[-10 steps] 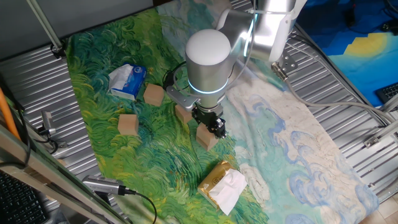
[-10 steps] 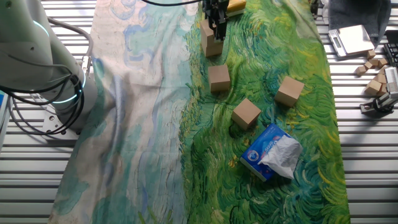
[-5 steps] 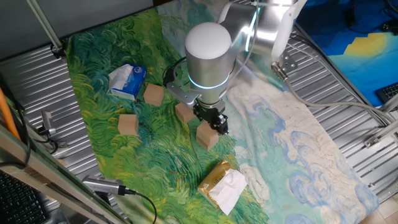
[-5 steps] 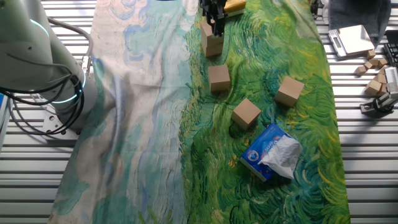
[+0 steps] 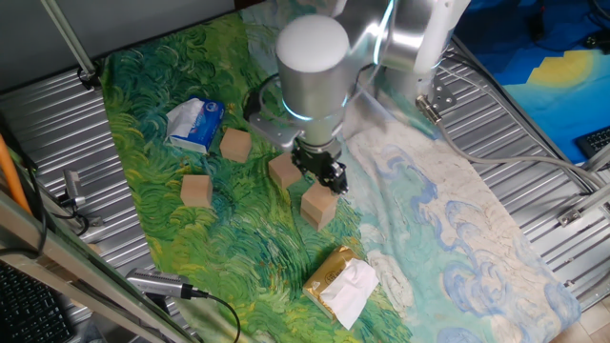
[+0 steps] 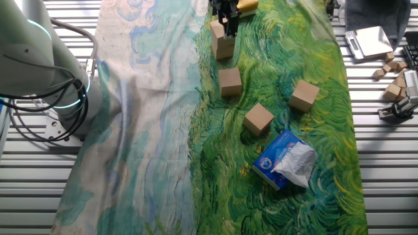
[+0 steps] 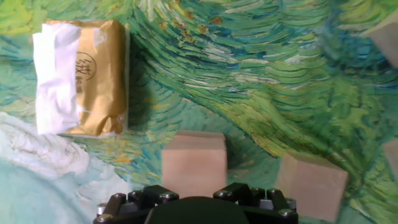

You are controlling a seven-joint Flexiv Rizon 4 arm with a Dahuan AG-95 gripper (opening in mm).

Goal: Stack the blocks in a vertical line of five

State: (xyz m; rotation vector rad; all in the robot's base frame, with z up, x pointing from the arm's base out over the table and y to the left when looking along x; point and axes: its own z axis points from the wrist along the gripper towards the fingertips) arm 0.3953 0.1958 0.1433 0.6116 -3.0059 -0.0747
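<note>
The bench is a ribbed metal surface, and a big painted cloth in green and pale blue swirls covers its middle part. The silver robot arm bends over the cloth, and the other fixed view shows its thick base at the edge of the cloth. A yellow-and-white packet lies flat on the cloth near the place where the arm works; the hand view shows it apart from the nearest cube. A smaller blue-and-white packet lies at the far side of the green area, just beside one cube. The blocks are light-brown wooden cubes, all on the green part of the cloth. One pile of blocks stands directly under the gripper and looks taller than the single cubes, like one cube upon another, but I cannot see the seam clearly. In the hand view its top face is just in front of the black gripper body. The next block sits close beside this pile without touching it, partly behind the wrist. Two more single blocks lie further off, one near the blue packet and one more to the cloth's edge, well apart from each other. The dark fingers hang right above the top of the pile; I cannot tell if they touch it, nor if they are spread or pressed together.
</note>
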